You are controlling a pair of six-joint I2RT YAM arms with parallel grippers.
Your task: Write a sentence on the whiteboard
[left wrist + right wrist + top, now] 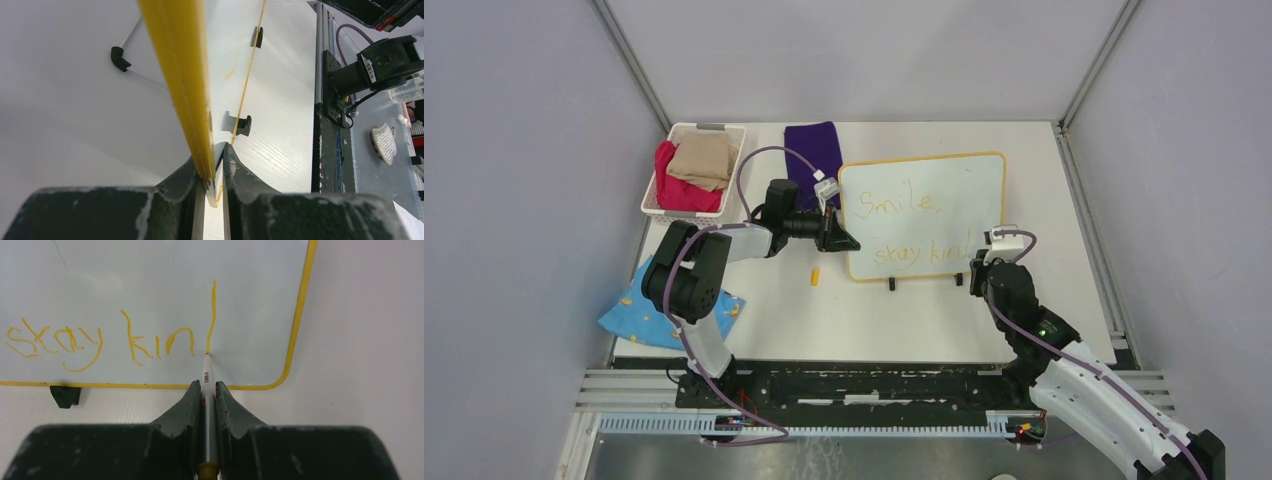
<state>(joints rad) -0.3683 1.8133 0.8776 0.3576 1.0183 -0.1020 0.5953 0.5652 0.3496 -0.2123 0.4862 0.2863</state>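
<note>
Right wrist view: glossy, round-cornered whiteboard [150,280] bearing thin orange sentence [129,337].

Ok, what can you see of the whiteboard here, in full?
The whiteboard is a glossy white rectangle with thin yellow frame, rounded corners and two small black feet at its near edge, on the table. Yellow handwriting reads "Smile," above "stay kin" plus one upright stroke. The left end effector clamps its left edge; the marker held by the right end effector touches its face at that stroke's foot.
</note>
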